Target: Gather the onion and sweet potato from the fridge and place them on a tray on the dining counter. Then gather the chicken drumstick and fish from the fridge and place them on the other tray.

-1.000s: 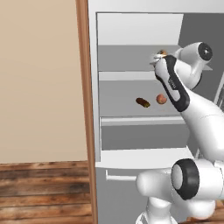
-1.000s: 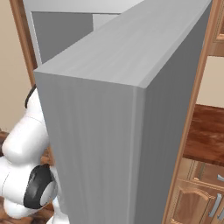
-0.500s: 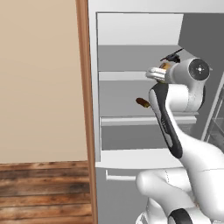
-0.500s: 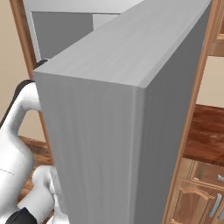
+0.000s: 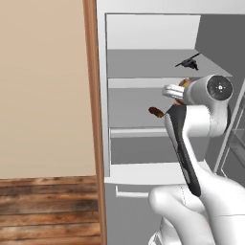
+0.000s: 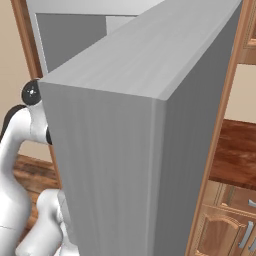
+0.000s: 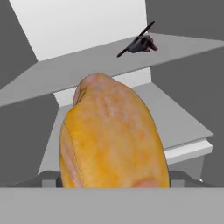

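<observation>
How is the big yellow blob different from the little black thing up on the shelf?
The golden lump is orange-yellow, while the dark thing is nearly black. The golden lump is plump and rounded, whereas the dark thing is thin with a spike sticking out. The dark thing lies flat on the upper shelf and the golden lump is below that shelf. Only the dark thing is inside the fridge; the golden lump is held in the gripper in front of the shelves.

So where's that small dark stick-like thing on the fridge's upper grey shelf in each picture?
Left base view: the small dark stick-like thing lies upper right, on the upper shelf.
Right base view: the grey fridge door stands in front of the shelves.
Hand view: top, right of centre.
Shared landmark: the golden-orange lump just below it.
</observation>
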Motion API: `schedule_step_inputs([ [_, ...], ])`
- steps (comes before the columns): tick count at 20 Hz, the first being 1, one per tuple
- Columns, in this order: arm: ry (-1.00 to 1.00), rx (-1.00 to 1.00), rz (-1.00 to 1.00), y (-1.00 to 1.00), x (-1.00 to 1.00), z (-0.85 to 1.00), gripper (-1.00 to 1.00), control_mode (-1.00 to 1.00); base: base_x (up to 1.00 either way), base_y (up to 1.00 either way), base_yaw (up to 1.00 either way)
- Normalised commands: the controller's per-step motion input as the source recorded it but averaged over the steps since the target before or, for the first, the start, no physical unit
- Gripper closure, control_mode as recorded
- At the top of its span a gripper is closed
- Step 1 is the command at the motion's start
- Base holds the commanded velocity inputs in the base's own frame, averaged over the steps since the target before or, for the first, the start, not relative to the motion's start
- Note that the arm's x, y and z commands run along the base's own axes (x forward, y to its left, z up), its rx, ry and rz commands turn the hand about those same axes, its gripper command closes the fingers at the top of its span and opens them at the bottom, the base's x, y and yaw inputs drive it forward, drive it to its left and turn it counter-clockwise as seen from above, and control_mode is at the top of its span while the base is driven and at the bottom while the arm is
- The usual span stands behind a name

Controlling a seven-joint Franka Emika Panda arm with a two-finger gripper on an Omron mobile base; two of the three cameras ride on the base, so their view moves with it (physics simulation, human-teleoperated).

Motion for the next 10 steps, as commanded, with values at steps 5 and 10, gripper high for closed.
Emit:
schedule_step_inputs([
  [5,0.0,0.0,0.0,0.0,0.0,-0.47,1.0,-1.0,0.0,0.0,0.0],
  [10,-0.01,0.03,0.0,0.0,0.0,-0.53,1.0,-1.0,0.0,0.0,0.0],
])
